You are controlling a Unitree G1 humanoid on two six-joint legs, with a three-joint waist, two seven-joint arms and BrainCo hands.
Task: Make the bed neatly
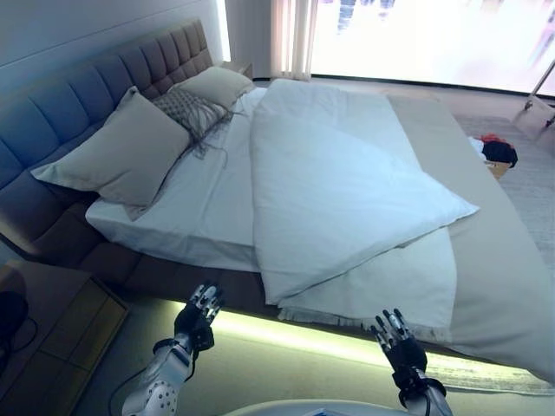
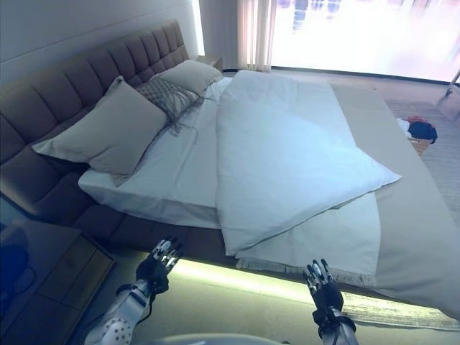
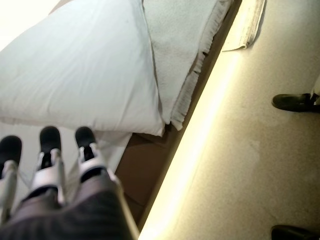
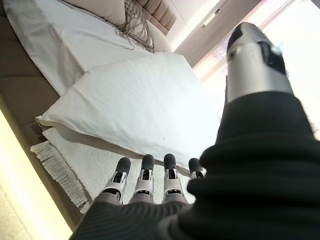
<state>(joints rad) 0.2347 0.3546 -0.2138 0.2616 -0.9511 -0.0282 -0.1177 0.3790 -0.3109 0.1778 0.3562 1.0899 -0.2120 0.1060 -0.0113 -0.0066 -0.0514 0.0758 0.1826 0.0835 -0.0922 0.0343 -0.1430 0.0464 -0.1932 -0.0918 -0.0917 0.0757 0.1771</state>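
A white duvet (image 1: 334, 182) lies folded back across the middle of the bed, its near corner hanging toward the bed's side edge. Under it lies a white fringed blanket (image 1: 408, 282) on a beige cover (image 1: 494, 260). The white sheet (image 1: 204, 195) is bare on the headboard side. Two beige pillows (image 1: 121, 152) and a patterned cushion (image 1: 192, 111) lean at the padded headboard (image 1: 78, 87). My left hand (image 1: 196, 319) and right hand (image 1: 401, 340) hover open beside the bed's near edge, below the duvet, holding nothing.
A lit strip (image 1: 286, 334) runs under the bed frame along the floor. A wooden nightstand (image 1: 52, 334) stands at the lower left. A basket with dark and red items (image 1: 498, 152) sits on the far side. A person's black shoes (image 3: 295, 102) show on the floor.
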